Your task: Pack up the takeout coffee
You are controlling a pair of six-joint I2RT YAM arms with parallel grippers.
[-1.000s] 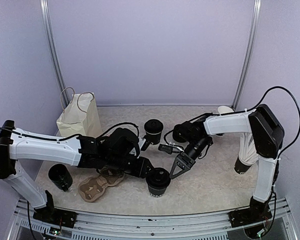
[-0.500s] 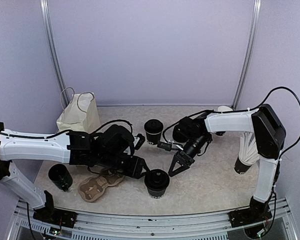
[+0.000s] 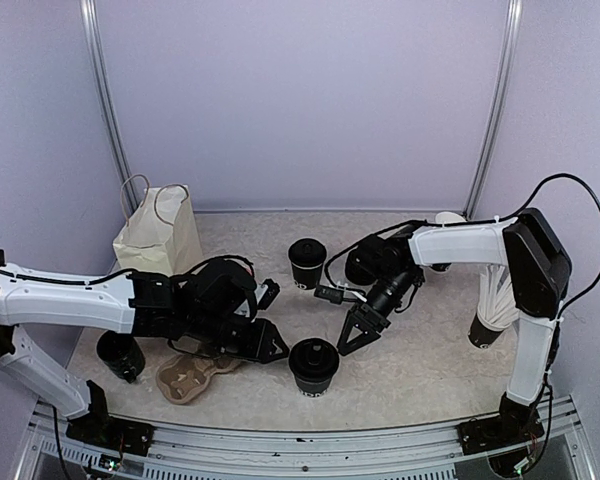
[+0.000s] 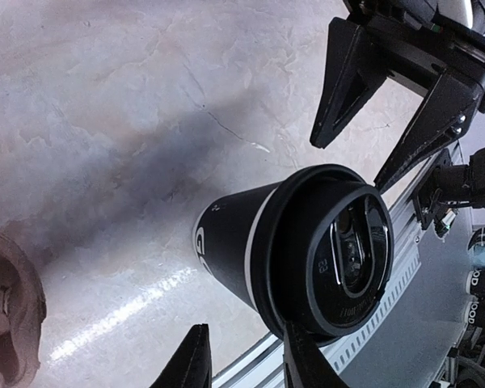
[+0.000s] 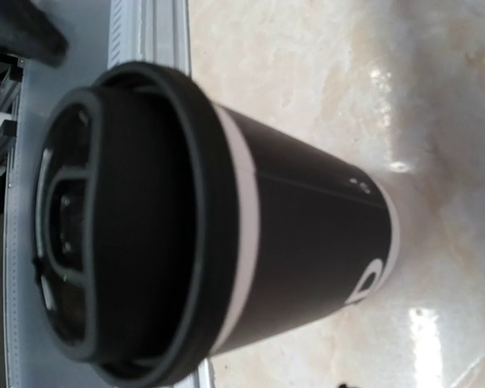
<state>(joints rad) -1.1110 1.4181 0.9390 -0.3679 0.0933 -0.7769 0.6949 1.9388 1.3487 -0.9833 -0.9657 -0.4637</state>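
Withdrawn leftward since the earlier frame, the left gripper [image 3: 273, 348] is seen just beside the cup [image 3: 313, 365], jaws apart and empty; the lidded cup is stood upright near the table's [image 3: 430, 372] front edge; the right gripper [image 3: 350, 340] is held near it, jaws likewise apart; the wall below the lid [image 4: 339, 250] should be clasped gently.

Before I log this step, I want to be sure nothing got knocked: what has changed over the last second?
The left claw pulled back to the left, away from the side of the takeout coffee, and now stands open and clear of it. The right claw barely shifted; it hangs open beside the lid. The coffee stayed upright in place with its lid on. The paper bag and the cup carrier did not move.
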